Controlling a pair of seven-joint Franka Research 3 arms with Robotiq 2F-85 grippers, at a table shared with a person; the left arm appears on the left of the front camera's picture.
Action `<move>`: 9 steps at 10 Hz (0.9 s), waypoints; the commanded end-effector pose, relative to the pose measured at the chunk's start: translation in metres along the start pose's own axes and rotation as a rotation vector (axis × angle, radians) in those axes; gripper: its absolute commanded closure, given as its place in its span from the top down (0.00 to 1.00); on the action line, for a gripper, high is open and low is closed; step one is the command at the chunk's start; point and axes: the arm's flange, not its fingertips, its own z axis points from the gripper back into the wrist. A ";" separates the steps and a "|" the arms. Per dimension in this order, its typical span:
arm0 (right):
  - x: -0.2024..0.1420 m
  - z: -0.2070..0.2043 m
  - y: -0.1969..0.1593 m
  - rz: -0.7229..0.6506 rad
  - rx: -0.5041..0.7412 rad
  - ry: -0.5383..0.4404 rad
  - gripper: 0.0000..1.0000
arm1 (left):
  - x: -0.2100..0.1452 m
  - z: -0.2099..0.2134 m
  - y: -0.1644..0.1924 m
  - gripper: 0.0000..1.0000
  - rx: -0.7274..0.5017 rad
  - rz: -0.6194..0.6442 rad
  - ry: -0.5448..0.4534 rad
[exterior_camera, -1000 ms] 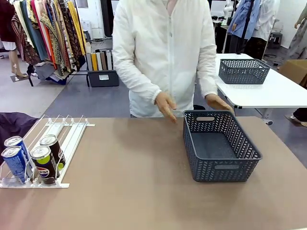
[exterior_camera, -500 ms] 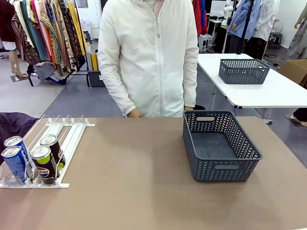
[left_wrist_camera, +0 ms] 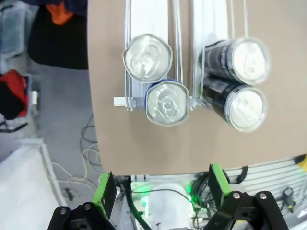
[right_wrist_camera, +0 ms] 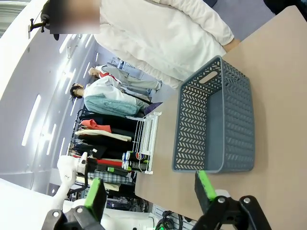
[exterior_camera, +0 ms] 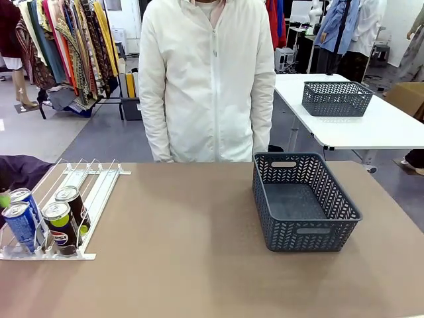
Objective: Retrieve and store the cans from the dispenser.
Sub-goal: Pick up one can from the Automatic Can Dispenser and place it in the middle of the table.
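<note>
Brown and matte, the tabletop [exterior_camera: 185, 252] is shared with a person in a white zipped jacket [exterior_camera: 209, 79] standing at its far side. At the near left, the sloped white-and-clear plastic dispenser [exterior_camera: 99, 182] is loaded with two blue-and-white slim cans [exterior_camera: 22, 222] and two black Pepsi cans [exterior_camera: 63, 225], all resting against its front stoppers. To the right, the dark grey lattice plastic basket [exterior_camera: 311, 238] is seen empty, so nothing is judged stored and all four cans are left to move. The left gripper [left_wrist_camera: 160, 175] is held spread wide above the can tops, grasping nothing; the right gripper [right_wrist_camera: 148, 178] is likewise parted and empty, well apart from the basket. Compared with a second ago, the person's hands have been withdrawn from the basket's far rim, the cans are unmoved, and a small green patch has appeared at the picture's left edge.
</note>
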 end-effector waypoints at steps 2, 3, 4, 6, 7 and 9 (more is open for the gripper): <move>0.005 0.000 0.001 0.025 0.022 -0.020 1.00 | 0.017 -0.030 -0.006 1.00 -0.011 0.071 -0.024; 0.005 0.000 0.001 0.025 0.022 -0.020 1.00 | 0.023 -0.041 -0.006 1.00 -0.012 0.091 -0.012; 0.005 0.000 0.001 0.025 0.022 -0.020 1.00 | 0.027 -0.052 -0.007 1.00 -0.036 0.092 0.011; 0.005 0.000 0.001 0.025 0.022 -0.020 1.00 | 0.038 -0.073 -0.005 1.00 0.021 0.154 -0.043; 0.005 0.000 0.001 0.025 0.022 -0.020 1.00 | 0.039 -0.080 -0.007 1.00 0.012 0.161 -0.062; 0.005 0.000 0.001 0.025 0.022 -0.020 1.00 | 0.042 -0.086 -0.012 1.00 0.002 0.150 -0.058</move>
